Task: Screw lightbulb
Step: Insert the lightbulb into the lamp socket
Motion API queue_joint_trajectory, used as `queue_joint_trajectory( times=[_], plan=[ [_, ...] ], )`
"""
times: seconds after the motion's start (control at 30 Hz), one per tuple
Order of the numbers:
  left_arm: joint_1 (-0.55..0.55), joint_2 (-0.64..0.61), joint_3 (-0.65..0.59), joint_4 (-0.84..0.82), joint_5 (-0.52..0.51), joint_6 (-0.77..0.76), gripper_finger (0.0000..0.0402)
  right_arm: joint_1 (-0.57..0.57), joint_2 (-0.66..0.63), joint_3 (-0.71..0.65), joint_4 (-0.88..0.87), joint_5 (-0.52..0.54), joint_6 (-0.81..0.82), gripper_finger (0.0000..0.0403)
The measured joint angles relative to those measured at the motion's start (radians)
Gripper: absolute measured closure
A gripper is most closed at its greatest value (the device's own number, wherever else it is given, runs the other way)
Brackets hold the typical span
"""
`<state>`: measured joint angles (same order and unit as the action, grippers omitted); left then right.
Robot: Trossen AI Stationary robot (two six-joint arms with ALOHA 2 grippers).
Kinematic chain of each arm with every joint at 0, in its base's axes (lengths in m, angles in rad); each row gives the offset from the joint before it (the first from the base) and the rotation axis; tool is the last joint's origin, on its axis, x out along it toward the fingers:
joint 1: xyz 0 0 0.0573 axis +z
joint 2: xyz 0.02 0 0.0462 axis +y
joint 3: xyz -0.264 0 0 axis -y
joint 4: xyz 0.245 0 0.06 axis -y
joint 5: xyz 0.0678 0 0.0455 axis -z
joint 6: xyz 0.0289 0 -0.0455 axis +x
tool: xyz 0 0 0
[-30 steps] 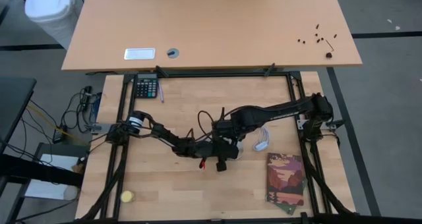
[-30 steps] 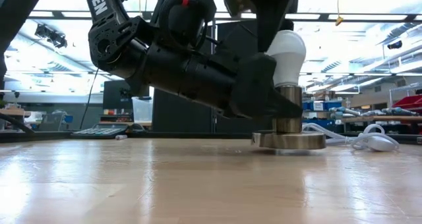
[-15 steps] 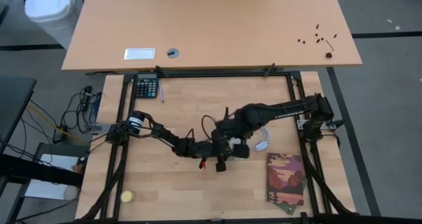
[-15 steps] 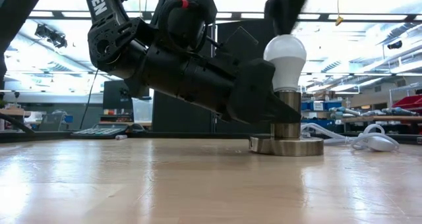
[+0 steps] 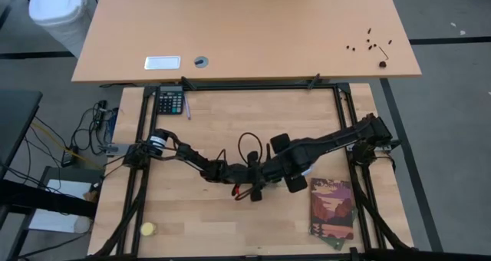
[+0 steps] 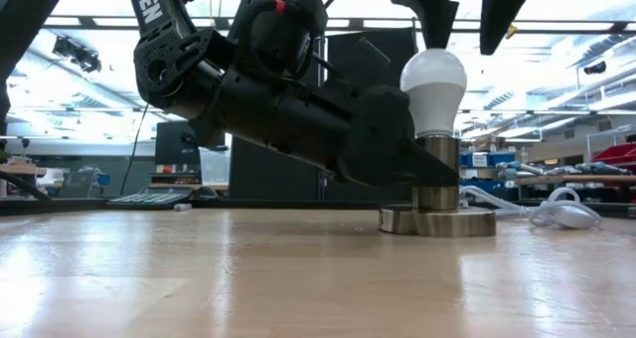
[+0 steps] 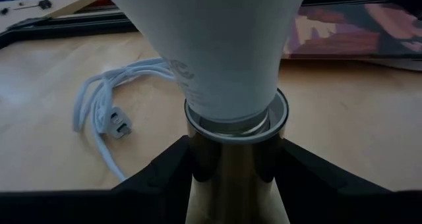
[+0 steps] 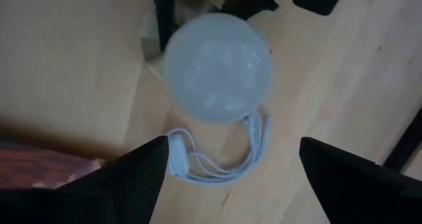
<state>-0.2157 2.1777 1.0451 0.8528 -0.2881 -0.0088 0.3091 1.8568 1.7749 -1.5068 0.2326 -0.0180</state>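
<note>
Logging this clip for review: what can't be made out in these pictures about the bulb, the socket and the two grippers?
- How far the lightbulb is threaded: its screw base sits hidden inside the socket collar in the low and left wrist views.
- High view: bulb and socket hidden under both arms.
- Left gripper: body cut off by the left wrist picture's edge.
- Right gripper, open above the bulb: body cut off by the low view's top edge.

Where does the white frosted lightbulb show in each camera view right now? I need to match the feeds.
High view: not visible; the arms meet over that spot.
Low view: white frosted lightbulb upright right of centre, in the brass socket.
Left wrist view: lightbulb fills top centre, above the left end effector closed on the socket.
Right wrist view: lightbulb seen from above, between the open right end effector.
Shared landmark: coiled white cord.
</note>
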Motion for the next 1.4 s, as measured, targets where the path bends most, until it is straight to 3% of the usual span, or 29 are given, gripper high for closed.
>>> queue_joint_trajectory(
  times=[0.2,0.5,0.6,0.77,1.07,1.4],
  plan=[
    [0.0,0.0,0.0,0.0,0.046,0.022,0.0213,0.0,-0.033,-0.088,0.069,0.009,-0.049,0.0053],
    [0.0,0.0,0.0,0.001,0.093,0.06,0.0213,0.006,-0.237,-0.44,0.381,0.003,-0.09,0.0053],
    [0.0,0.0,0.0,0.006,0.108,0.062,0.0213,0.006,-0.264,-0.5,0.434,-0.025,-0.121,0.0053],
    [0.0,0.002,0.0,0.016,0.112,0.077,0.0213,-0.031,-0.231,-0.496,0.449,-0.143,-0.136,0.0053],
    [0.0,0.002,0.0,0.016,0.148,0.078,0.0213,-0.049,-0.22,-0.485,0.545,-0.165,-0.278,0.0053],
    [0.0,0.002,-0.001,0.021,0.197,0.073,0.0213,-0.045,-0.132,-0.397,0.506,-0.205,-0.285,0.0054]
  ],
)
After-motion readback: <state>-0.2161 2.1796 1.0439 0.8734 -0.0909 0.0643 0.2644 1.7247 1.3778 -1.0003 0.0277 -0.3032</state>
